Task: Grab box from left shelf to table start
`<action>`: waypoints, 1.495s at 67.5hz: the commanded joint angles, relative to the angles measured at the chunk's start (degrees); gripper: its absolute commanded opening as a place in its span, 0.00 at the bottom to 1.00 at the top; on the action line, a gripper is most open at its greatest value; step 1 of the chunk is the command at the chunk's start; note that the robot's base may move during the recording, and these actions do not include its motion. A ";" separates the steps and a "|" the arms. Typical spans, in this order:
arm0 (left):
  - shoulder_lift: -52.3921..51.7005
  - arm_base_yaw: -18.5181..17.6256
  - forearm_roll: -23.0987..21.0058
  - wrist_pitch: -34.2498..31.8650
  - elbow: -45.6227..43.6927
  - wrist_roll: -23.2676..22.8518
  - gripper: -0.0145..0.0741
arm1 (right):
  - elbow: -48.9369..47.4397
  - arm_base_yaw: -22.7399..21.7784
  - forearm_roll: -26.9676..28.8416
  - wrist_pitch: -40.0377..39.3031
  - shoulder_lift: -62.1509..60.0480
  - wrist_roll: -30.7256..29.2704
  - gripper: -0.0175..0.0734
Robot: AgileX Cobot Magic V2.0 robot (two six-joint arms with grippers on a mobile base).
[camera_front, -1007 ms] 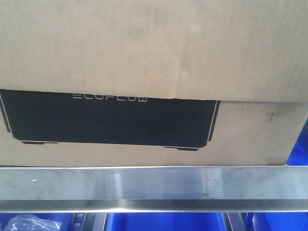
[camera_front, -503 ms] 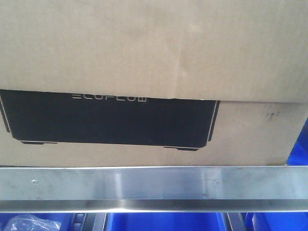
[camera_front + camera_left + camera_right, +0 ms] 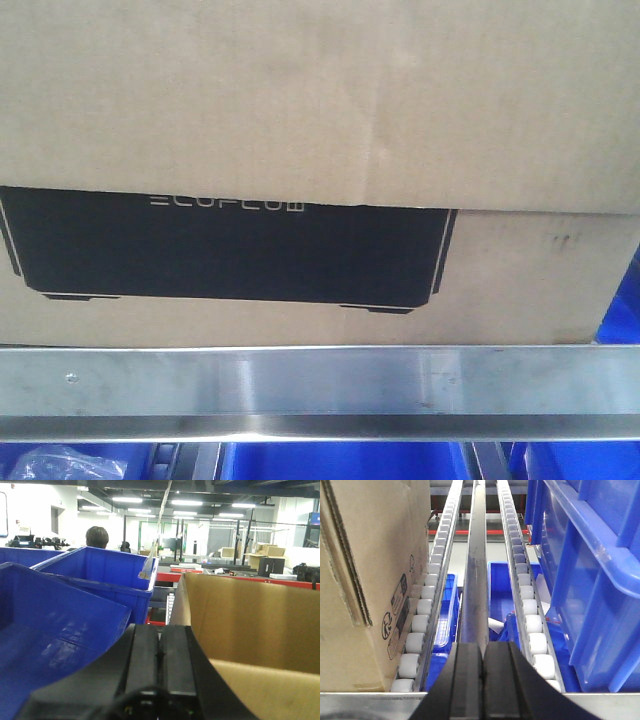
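Flanking the large brown corrugated cardboard box (image 3: 320, 110) on the steel roller shelf (image 3: 320, 385), left gripper (image 3: 160, 630) and right gripper (image 3: 483, 650) stand closed, empty. Judged: positioned to squeeze its sides.

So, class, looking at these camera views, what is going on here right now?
A two-armed robot faces the box, which sits on the steel roller shelf. Neither arm holds it: the left end effector is shut beside a blue bin, and the right end effector is shut, pointing along the roller tracks.
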 commanded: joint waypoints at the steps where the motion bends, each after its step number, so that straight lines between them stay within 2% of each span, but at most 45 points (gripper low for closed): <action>1: 2.98 -0.40 -0.15 -2.29 -4.07 0.01 0.21 | 0.12 -0.27 -0.20 -5.19 -0.41 -0.28 0.26; 3: 3.82 -0.40 -0.15 -1.65 -5.03 0.01 0.30 | 0.12 -0.27 -0.20 -5.19 -0.41 -0.28 0.26; 10: 6.03 -0.40 -0.15 1.70 -7.43 0.01 0.54 | 0.12 -0.27 -0.20 -5.19 -0.41 -0.28 0.26; 16: 7.75 -0.40 -0.27 5.12 -9.60 0.01 0.62 | 0.12 -0.27 -0.20 -5.19 -0.41 -0.28 0.26; 33: 16.76 -0.40 -1.37 19.07 -23.71 0.01 0.54 | 0.12 -0.27 -0.20 -5.24 -0.41 -0.28 0.26; 44: 26.10 -0.54 -5.49 29.83 -35.22 2.38 0.50 | 0.12 -0.27 -0.20 -5.31 -0.41 -0.28 0.26; 57: 34.24 -6.52 -5.46 32.43 -41.09 3.50 0.50 | 0.12 -0.27 -0.20 -5.31 -0.41 -0.28 0.26; 62: 37.59 -9.05 -4.84 34.28 -42.22 4.14 0.50 | 0.12 -0.27 -0.20 -5.31 -0.41 -0.28 0.26; 66: 40.66 -10.60 -2.65 36.64 -43.51 4.43 0.50 | 0.12 -0.27 -0.20 -5.31 -0.41 -0.28 0.26; 69: 43.19 -10.98 -1.35 38.67 -44.94 4.43 0.50 | 0.12 -0.27 -0.20 -5.31 -0.41 -0.28 0.26; 89: 57.20 -10.98 0.23 49.56 -56.26 4.33 0.50 | 0.12 -0.27 -0.20 -6.85 -0.41 -0.28 0.26; 98: 61.46 -10.98 2.41 52.97 -60.01 -1.16 0.50 | 0.08 -0.27 -0.20 -8.77 -0.41 -0.28 0.26; 101: 62.51 -10.98 2.42 53.59 -60.74 -1.50 0.50 | 0.08 -0.27 -0.20 -8.87 -0.41 -0.28 0.26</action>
